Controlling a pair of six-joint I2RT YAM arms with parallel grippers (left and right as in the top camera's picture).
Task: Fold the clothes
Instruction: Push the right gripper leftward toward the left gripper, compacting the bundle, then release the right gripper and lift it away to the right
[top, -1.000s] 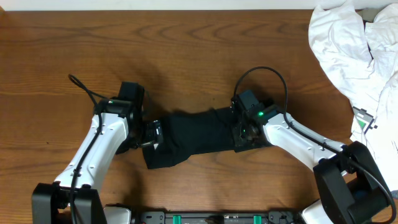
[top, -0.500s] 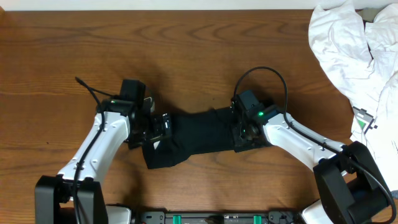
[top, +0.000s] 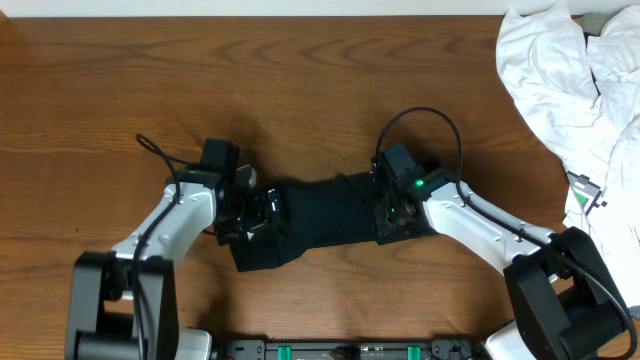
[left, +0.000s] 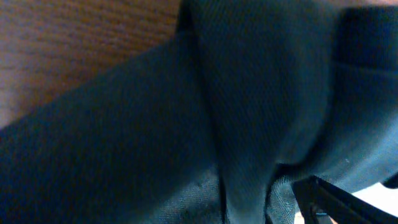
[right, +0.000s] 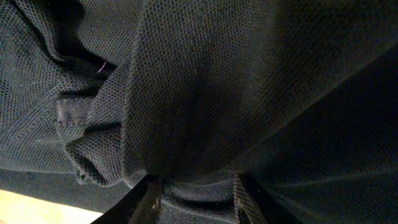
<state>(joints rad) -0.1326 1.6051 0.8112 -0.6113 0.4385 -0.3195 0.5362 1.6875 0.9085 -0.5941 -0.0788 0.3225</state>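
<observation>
black garment (top: 320, 215): we can read no print or label on it
tag (top: 585, 189) on the white garment (top: 545, 70): too small for us to read

The tabletop (top: 300, 80) is seen from straight above; the black garment (top: 320, 215), shared throughout, is filmed close-up from both wrists.

Left gripper (top: 262, 207) shifts rightward from centre-left of frame, now overlapping left end of black garment (top: 325, 212). Left arm (top: 185, 218) swings right with it, lower links moving in along bottom left. Cable loop (top: 150, 150) drifts right and down.
</observation>
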